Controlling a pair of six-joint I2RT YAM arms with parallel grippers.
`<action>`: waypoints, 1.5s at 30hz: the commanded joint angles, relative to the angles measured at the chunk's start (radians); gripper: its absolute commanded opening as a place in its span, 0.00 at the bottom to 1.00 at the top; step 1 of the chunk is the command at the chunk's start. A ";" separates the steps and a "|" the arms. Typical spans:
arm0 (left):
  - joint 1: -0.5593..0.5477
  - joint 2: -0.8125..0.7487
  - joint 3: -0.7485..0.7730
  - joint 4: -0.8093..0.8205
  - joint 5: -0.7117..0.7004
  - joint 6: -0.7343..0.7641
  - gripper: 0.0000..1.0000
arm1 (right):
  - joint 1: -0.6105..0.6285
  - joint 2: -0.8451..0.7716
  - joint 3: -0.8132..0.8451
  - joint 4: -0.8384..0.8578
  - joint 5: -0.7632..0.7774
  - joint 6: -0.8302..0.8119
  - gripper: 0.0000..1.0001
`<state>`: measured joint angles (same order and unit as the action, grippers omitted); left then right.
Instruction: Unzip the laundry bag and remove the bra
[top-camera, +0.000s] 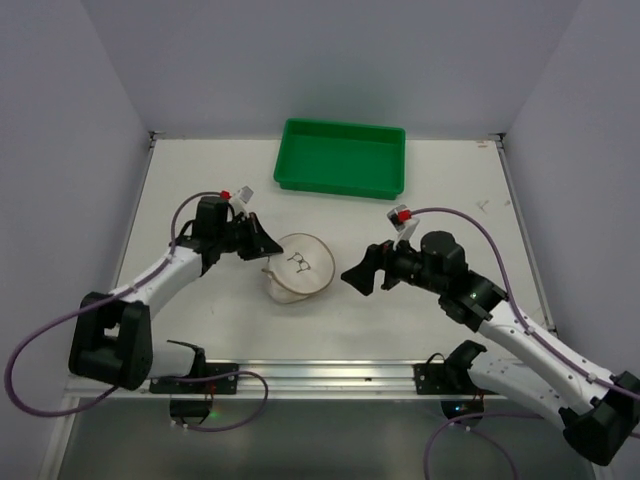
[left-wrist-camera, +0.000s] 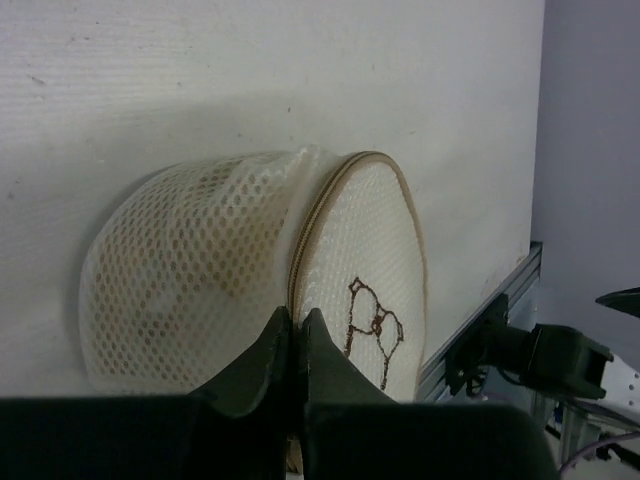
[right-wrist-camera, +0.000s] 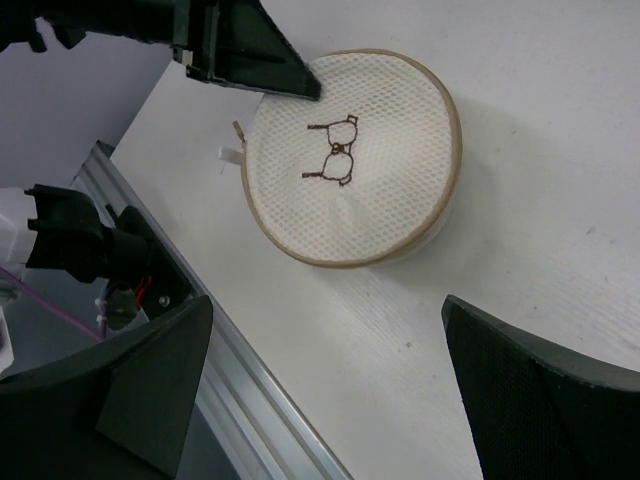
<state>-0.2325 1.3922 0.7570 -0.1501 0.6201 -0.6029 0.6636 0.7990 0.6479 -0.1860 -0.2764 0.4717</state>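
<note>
Left wrist: your left gripper (left-wrist-camera: 296, 320) is pinched shut at the bag's (left-wrist-camera: 190, 260) zip seam (left-wrist-camera: 312, 215); can't tell if it's caught anything. Right gripper (right-wrist-camera: 327, 310) gapes wide near the bag, probably to brace it.

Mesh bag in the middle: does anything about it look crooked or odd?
Yes. The laundry bag is tipped up, its round embroidered face tilted rather than flat on the table, with the left gripper shut at its rim.

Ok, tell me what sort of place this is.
Probably a robot lab test cell: a white table boxed in by plain walls, a left arm and right arm bolted to a metal rail, and a green tray and mesh laundry bag laid out.
</note>
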 joint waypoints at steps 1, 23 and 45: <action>-0.039 -0.197 -0.082 0.086 -0.146 -0.211 0.00 | 0.085 0.071 0.108 0.051 0.098 -0.013 0.99; -0.251 -0.694 -0.419 0.110 -0.773 -0.839 0.00 | 0.499 0.623 0.444 0.017 0.487 0.136 0.61; -0.269 -0.662 -0.456 0.231 -0.752 -0.838 0.00 | 0.510 0.873 0.637 -0.065 0.624 0.074 0.73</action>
<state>-0.4938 0.7456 0.2859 0.0364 -0.0978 -1.4551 1.1667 1.6554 1.2224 -0.2337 0.2588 0.5682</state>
